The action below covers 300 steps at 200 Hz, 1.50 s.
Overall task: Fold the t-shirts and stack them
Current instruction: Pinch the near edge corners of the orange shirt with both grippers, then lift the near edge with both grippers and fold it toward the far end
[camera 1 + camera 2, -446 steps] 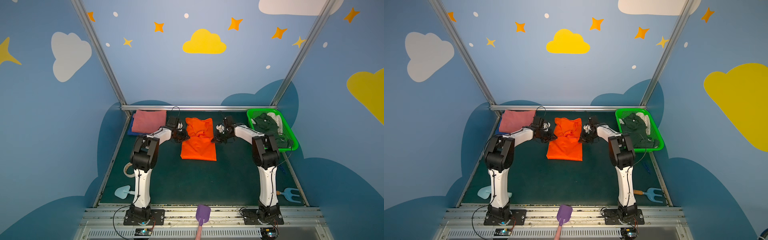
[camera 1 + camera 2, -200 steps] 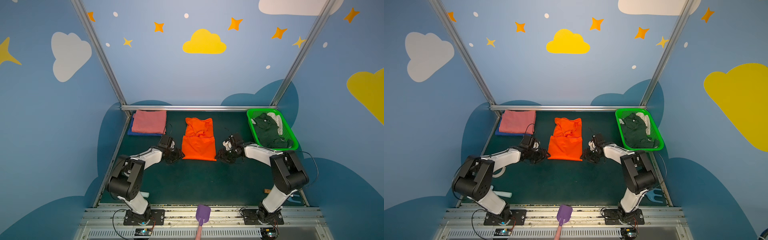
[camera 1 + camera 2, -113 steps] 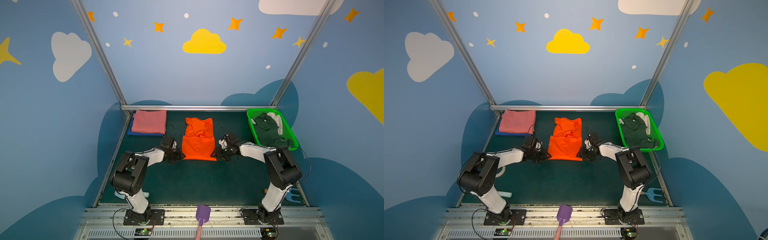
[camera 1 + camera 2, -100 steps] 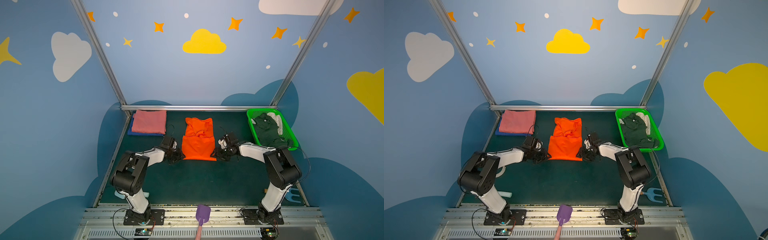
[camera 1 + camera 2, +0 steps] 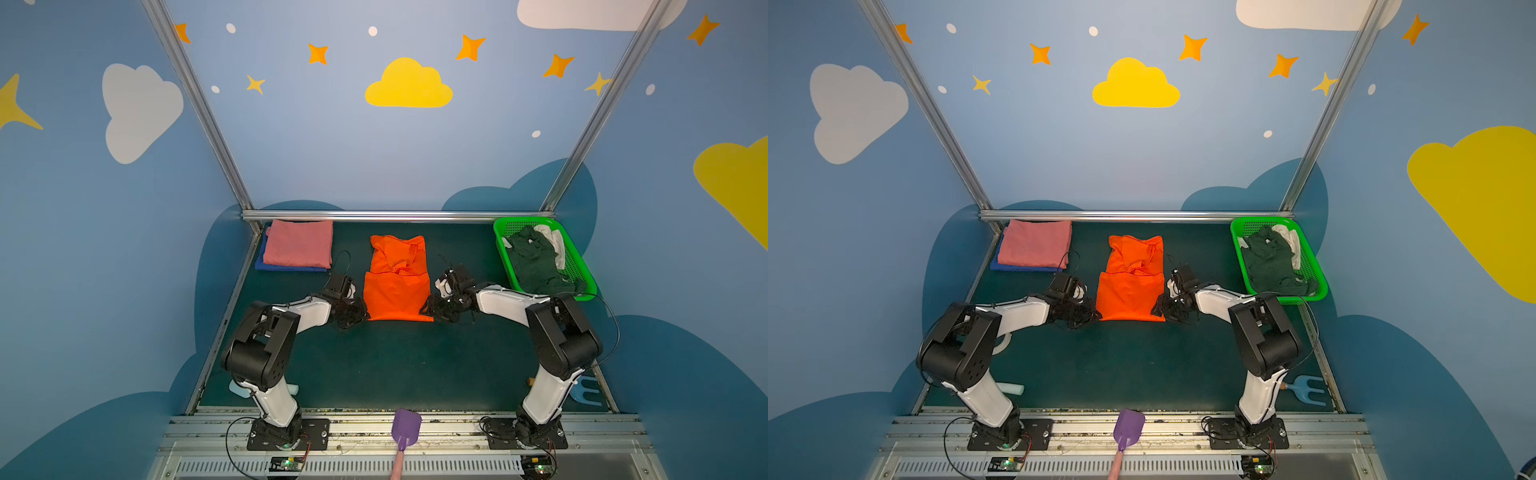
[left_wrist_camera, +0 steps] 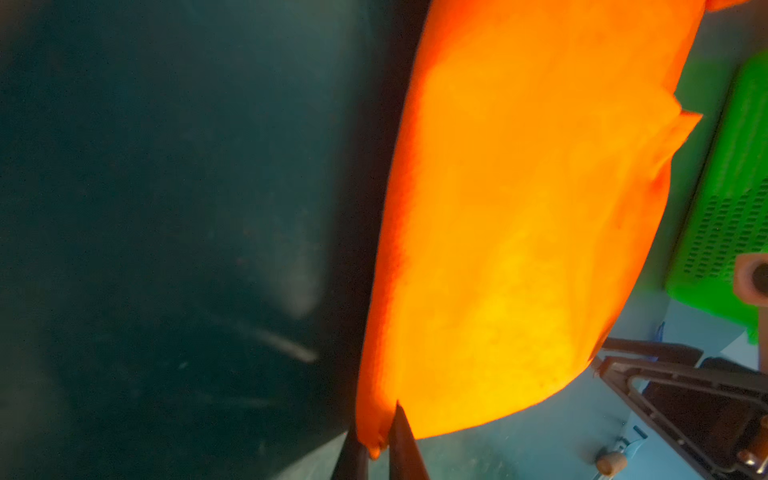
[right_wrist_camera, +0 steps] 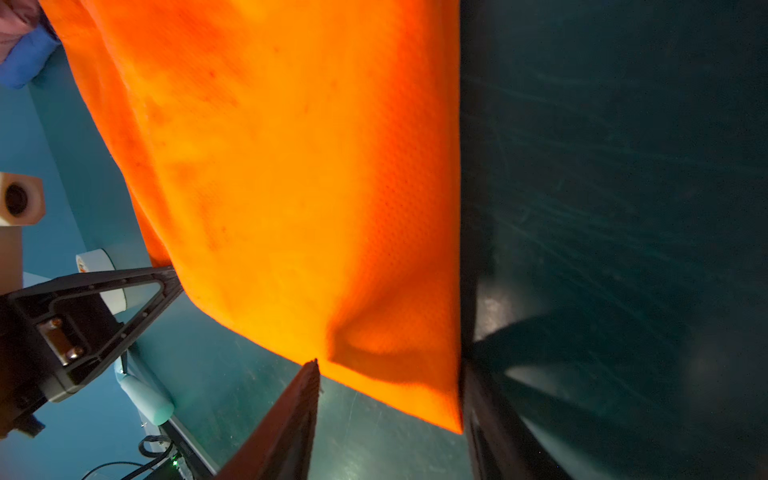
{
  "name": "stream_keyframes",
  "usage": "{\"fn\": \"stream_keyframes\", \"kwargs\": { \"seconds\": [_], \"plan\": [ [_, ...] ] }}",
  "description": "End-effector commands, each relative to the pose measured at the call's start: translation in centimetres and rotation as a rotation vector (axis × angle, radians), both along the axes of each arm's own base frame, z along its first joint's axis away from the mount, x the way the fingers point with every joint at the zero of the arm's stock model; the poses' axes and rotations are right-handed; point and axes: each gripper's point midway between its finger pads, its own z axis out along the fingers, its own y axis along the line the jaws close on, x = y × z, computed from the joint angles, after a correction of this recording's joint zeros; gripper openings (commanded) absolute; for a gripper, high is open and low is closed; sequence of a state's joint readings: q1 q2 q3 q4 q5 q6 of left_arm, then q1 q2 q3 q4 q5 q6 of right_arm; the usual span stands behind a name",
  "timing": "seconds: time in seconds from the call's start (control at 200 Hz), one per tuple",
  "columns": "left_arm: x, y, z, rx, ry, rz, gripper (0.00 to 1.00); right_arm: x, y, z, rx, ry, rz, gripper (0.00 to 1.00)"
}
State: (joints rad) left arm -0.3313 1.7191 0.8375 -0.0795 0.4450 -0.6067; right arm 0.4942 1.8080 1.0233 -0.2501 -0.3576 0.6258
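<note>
Orange t-shirt [image 5: 397, 291] lies mid-surface [image 5: 395, 365]; left gripper [image 6: 376, 432] has jaws pinching a near corner; right gripper [image 7: 386, 374] jaws are spread around the other corner; I'd close right firmly, then lift both evenly.

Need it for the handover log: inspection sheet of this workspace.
Surface: dark green mat.
Job's things: vivid orange cloth t-shirt, part folded, centre; dusty pink t-shirt folded atop royal blue t-shirt.
Clutter: green plastic mesh basket of dark clothes; purple plastic scoop; pale blue toy fork.
Grippers: left gripper pinches orange shirt's corner; right gripper open astride the opposite corner.
Cables: black loops by both arms.
Surroundings: blue walls, cloud and star decals.
</note>
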Motion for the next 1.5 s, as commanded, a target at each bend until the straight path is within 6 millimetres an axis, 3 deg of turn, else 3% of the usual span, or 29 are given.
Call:
{"fn": "stream_keyframes", "kwargs": {
  "seconds": [0.0, 0.245, 0.446, 0.796, 1.111, 1.292, 1.497],
  "plan": [
    [-0.2, -0.1, -0.4, 0.018, 0.023, -0.007, 0.10, -3.2, -2.6, -3.3, -0.131, 0.121, -0.024, 0.56],
    [-0.3, -0.1, -0.3, 0.027, 0.022, -0.009, 0.05, -4.3, -4.3, -4.4, -0.199, 0.147, -0.048, 0.45],
    [-0.4, 0.1, -0.3, 0.044, 0.028, -0.010, 0.05, -4.7, -4.3, -4.7, -0.179, 0.156, -0.060, 0.33],
    [-0.5, -0.1, 0.2, 0.037, 0.021, -0.013, 0.05, -4.6, -3.6, -3.6, -0.129, 0.135, -0.052, 0.00],
    [-2.3, 0.2, 2.3, 0.045, -0.005, -0.012, 0.05, -5.3, -2.6, -0.4, -0.049, 0.069, -0.031, 0.00],
    [-4.5, 0.1, 3.2, 0.063, -0.009, -0.014, 0.05, -7.3, -2.5, 1.0, -0.036, 0.039, -0.018, 0.00],
    [-8.5, -0.2, 3.0, 0.097, -0.002, -0.015, 0.05, -10.7, -2.9, 1.3, -0.044, 0.032, -0.002, 0.00]
  ]
}}
